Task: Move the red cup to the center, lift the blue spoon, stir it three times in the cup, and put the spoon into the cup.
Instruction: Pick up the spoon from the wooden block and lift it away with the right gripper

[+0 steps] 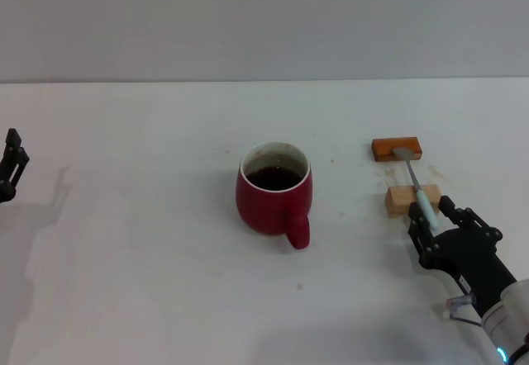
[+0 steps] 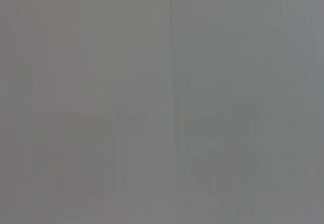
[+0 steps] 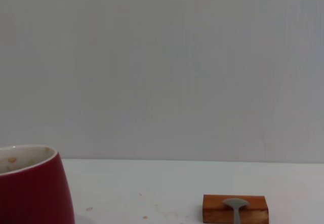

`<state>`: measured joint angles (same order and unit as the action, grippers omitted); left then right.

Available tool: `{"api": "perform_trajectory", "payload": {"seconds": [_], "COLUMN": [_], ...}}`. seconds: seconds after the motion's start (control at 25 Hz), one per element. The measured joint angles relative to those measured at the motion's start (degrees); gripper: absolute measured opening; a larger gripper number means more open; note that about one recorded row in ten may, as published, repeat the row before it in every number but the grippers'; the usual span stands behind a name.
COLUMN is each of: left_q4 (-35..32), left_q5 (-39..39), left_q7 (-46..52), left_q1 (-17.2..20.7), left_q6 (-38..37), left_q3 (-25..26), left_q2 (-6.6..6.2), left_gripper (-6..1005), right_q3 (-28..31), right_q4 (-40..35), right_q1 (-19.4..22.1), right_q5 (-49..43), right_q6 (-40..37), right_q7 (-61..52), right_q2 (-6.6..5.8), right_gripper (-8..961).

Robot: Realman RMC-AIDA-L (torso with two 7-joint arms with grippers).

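The red cup (image 1: 273,204) stands upright near the middle of the white table (image 1: 149,258), with dark liquid inside and its handle toward me. It also shows in the right wrist view (image 3: 30,188). The blue spoon (image 1: 421,200) lies across two wooden blocks to the cup's right, with its grey bowl (image 3: 235,203) on the far block. My right gripper (image 1: 434,216) is low at the spoon's near handle end, open, with a finger on each side of the handle. My left gripper (image 1: 10,165) is at the far left edge, well away from the cup.
A dark brown block (image 1: 397,148) holds the spoon's bowl, and it also shows in the right wrist view (image 3: 235,211). A pale wooden block (image 1: 401,201) holds the handle. A plain grey wall runs behind the table. The left wrist view shows only a grey surface.
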<state>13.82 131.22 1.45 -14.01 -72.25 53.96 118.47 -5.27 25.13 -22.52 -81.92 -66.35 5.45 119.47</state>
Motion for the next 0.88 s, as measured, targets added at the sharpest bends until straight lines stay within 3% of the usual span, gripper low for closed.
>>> {"api": "perform_trajectory", "payload": {"seconds": [0.16, 0.6, 0.88], "left_q4": [-0.36, -0.3, -0.3], "left_q5": [0.0, 0.06, 0.09], "left_q7": [0.08, -0.05, -0.12], "left_q1": [-0.28, -0.42, -0.41], "left_q6": [0.0, 0.06, 0.03], "left_q3": [0.0, -0.01, 0.0], "left_q2": [0.0, 0.0, -0.07], "left_gripper": [847, 847, 847], "right_q3": [0.0, 0.75, 0.79], "right_q4": [0.01, 0.01, 0.11], "right_q1": [-0.08, -0.07, -0.07], "right_q5": [0.08, 0.02, -0.02], "right_q6": [0.65, 1.4, 1.41], "right_q7": [0.0, -0.07, -0.08], "right_q2": [0.03, 0.09, 0.06], "right_gripper": [444, 322, 312]}}
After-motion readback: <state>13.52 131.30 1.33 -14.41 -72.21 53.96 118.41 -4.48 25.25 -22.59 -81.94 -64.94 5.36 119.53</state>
